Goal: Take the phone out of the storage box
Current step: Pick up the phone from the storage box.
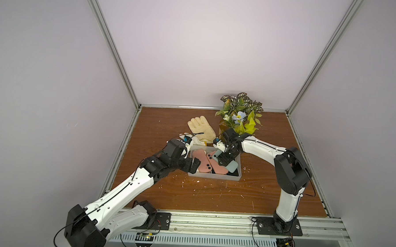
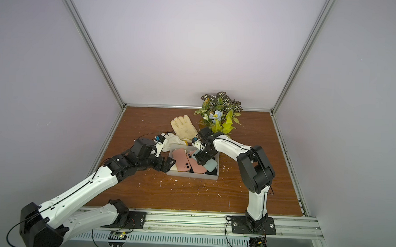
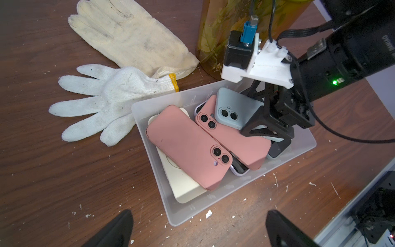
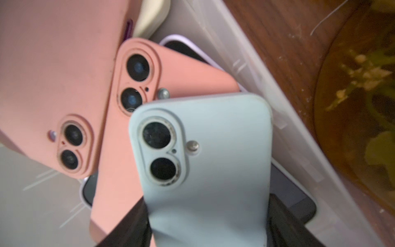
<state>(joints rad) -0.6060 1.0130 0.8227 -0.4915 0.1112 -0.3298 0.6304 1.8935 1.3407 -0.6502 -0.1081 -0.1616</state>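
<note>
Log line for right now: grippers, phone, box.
right gripper: shut on light-blue phone | phone: tilted, inside storage box | left gripper: open, holding nothing

Top views high, downward, wrist views close, sharing storage box [image 3: 188, 210]

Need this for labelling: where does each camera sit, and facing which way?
Top views: high above the near edge, looking down at the storage box; left gripper and right gripper show.
Left wrist: beside the box, facing it; open left gripper shows.
Right wrist: low over the box; right gripper clamps the blue phone.
Wrist views share that phone.
</note>
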